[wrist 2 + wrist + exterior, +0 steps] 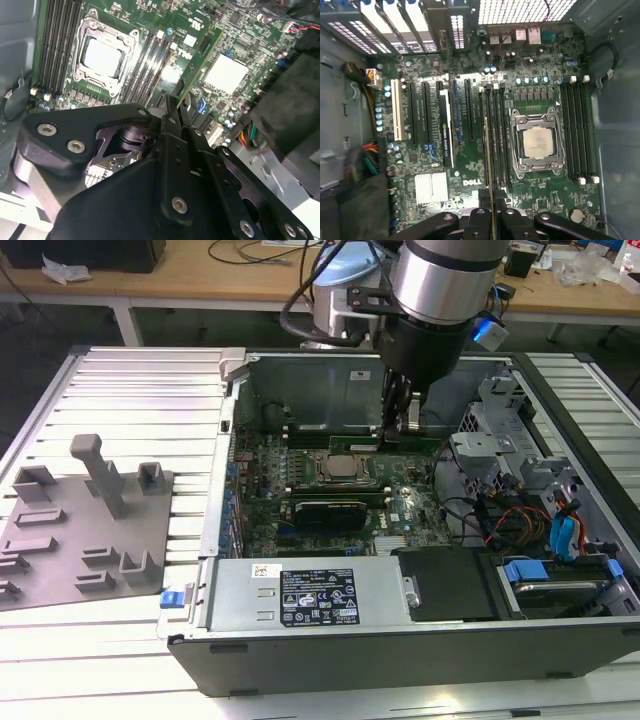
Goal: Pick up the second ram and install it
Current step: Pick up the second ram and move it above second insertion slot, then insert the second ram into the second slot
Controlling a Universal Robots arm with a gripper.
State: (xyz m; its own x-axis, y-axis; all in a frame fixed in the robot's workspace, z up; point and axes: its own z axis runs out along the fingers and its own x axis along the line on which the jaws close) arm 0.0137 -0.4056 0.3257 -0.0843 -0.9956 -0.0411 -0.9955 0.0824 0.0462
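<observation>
Exterior view first: the arm reaches down from above into the open computer case (300,645), which lies on its side on a white slatted table (130,390). The gripper (398,435) is low inside the case, over the motherboard (400,515) and close to the processor socket (340,468). A grey moulded fixture (85,520) sits on the table well to the exterior view's left of the case. From where I stand nothing on it is near the arm.

Both wrist views show the fingers pinched together on the second ram. In the second wrist view the gripper (176,107) clamps the thin green stick (202,59) near its middle. It runs away from the fingertips at a slant over the board, between the socket (102,55) and a silver heatsink (226,74).

In the first wrist view the stick (488,155) is seen edge-on as a narrow line rising from the gripper (493,202). It lies parallel to the long black memory slots (499,135), on the side of them away from the socket (536,142). The expansion slots (425,115) lie farther out on that same side.

I cannot tell whether its lower edge touches a slot or is just above one. The white end clips (587,179) on the slots beyond the socket are visible, apart from the gripper.
</observation>
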